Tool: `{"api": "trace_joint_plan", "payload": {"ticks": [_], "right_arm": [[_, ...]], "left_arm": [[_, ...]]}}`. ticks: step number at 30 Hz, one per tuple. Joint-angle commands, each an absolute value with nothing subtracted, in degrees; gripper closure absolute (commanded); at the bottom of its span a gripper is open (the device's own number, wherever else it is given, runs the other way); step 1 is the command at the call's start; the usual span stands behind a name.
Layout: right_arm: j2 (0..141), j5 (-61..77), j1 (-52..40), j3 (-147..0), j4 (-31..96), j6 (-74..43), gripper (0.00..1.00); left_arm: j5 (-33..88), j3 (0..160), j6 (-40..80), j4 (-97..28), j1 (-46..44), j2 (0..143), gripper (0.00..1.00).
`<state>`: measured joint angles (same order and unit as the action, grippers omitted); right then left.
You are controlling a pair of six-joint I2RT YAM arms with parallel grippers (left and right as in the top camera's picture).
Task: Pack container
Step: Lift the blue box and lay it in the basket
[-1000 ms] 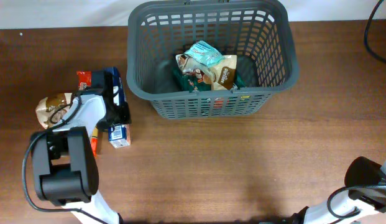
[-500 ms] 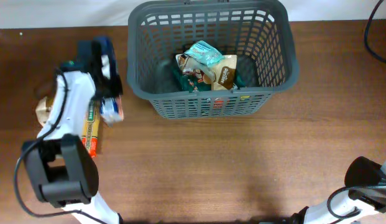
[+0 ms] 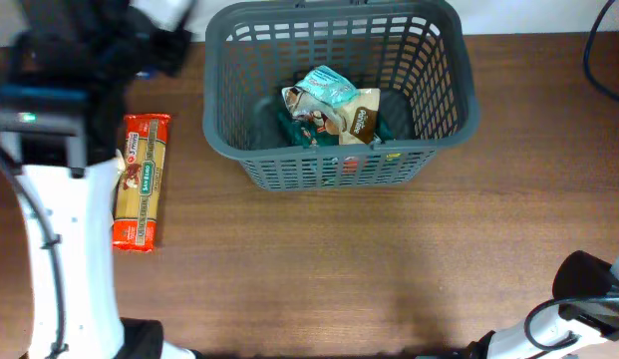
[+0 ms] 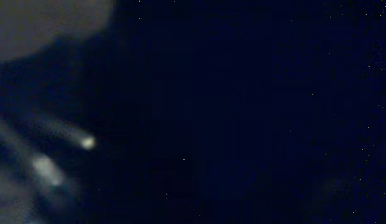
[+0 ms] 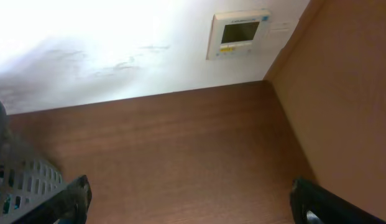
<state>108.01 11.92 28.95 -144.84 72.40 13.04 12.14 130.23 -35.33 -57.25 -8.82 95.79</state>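
The container, a dark grey lattice basket (image 3: 334, 165), stands at the table's far middle. It holds several snack packets, among them a teal one (image 3: 327, 85) and a brown one (image 3: 361, 118). My left arm is raised high near the camera, and its blurred gripper (image 3: 161, 25) is at the far left, just left of the basket's rim. The left wrist view is filled with dark blue, and the blue packet is off the table. A red-orange packet (image 3: 140, 179) lies flat at the left. My right gripper (image 5: 193, 205) is wide open and empty over bare wood. The basket's corner (image 5: 12, 180) is to its left.
My left arm's white link (image 3: 60, 249) covers the table's left edge and whatever lies under it. My right arm's base (image 3: 588, 289) sits at the front right corner. A wall panel with a thermostat (image 5: 239, 31) is behind the table.
My left gripper has risen from the table with the blue packet and swung to the far left, up towards the camera. The red-orange packet is now uncovered. The right arm is still.
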Motion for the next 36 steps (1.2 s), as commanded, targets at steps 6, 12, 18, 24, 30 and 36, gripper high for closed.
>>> {"api": "trace_joint_plan", "payload": {"ticks": [6, 12, 18, 24, 30, 36], "right_arm": [[108.1, 12.2, 29.2, -144.7, 72.3, 12.6, 0.01], [108.1, 12.2, 29.2, -144.7, 72.3, 12.6, 0.01], [108.1, 12.2, 29.2, -144.7, 72.3, 12.6, 0.01], [108.1, 12.2, 29.2, -144.7, 72.3, 12.6, 0.01], [108.1, 12.2, 29.2, -144.7, 72.3, 12.6, 0.01], [108.1, 12.2, 29.2, -144.7, 72.3, 12.6, 0.01]], "left_arm": [[11.2, 130.5, -56.3, -62.7, -22.4, 110.1, 0.99], [6.3, 130.5, -56.2, -64.4, -22.8, 124.2, 0.97], [1.5, 132.5, -47.7, -69.1, -22.8, 125.9, 0.34], [-1.3, 154.5, -41.0, -83.1, -21.9, 125.4, 0.25], [-9.3, 160.2, -37.2, -85.6, -20.8, 117.0, 0.25], [-9.5, 142.3, -35.3, -81.7, -8.4, 98.7, 0.22]]}}
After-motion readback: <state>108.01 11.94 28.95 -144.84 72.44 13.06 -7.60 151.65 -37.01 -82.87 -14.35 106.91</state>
